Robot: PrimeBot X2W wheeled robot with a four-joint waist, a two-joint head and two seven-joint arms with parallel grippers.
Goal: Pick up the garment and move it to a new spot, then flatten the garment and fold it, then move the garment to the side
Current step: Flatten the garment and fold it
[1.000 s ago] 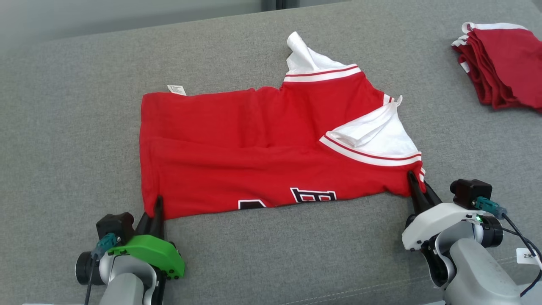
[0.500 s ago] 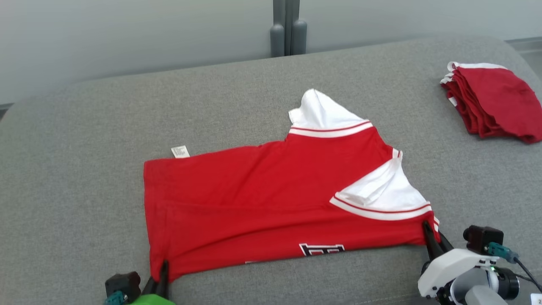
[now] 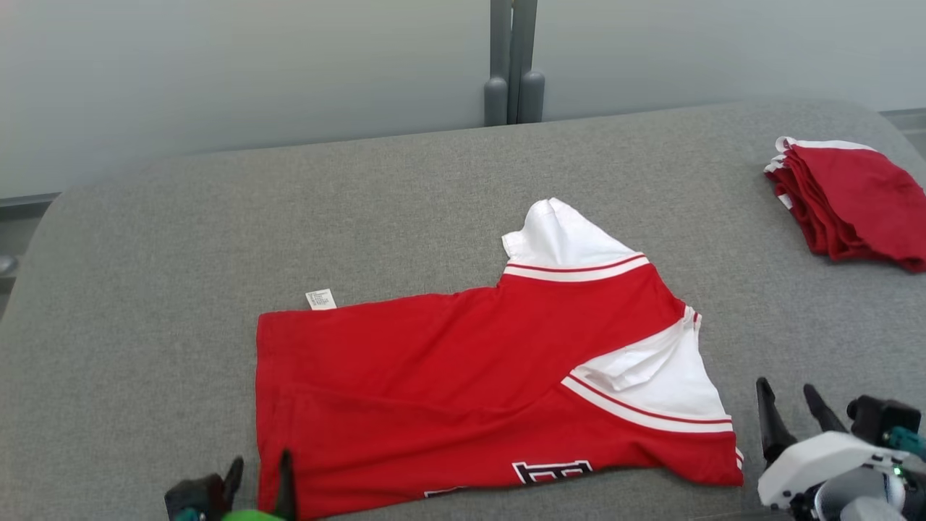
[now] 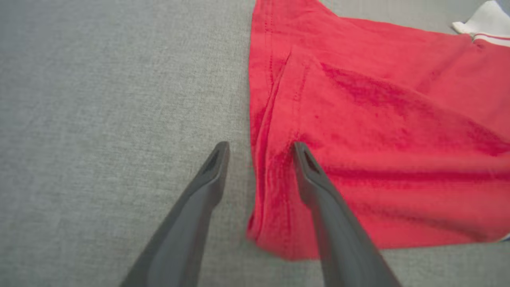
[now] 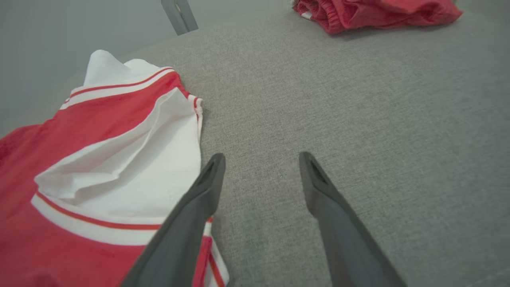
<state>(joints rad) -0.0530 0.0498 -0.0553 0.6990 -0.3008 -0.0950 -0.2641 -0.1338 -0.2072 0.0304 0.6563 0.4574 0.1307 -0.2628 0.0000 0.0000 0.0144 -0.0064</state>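
We see the red jersey point(image 3: 463, 391) lying spread on the grey upholstered surface point(image 3: 181, 239). Its hem is toward our left and its white sleeves toward our right, with black-and-white lettering along the near edge. A small white label point(image 3: 320, 299) pokes out at the far hem corner.

Our left gripper point(image 3: 261, 460) stands with its jaws apart at the near hem corner. In the left wrist view one finger is over bare grey cloth and the other over red fabric, with the hem edge running between them and nothing pinched.

Our right gripper point(image 3: 785, 387) is likewise spread wide and holds nothing. It is just beside the near white sleeve point(image 3: 665, 383), over bare upholstery.

A stack of folded red garments point(image 3: 854, 202) sits well apart at the far right.
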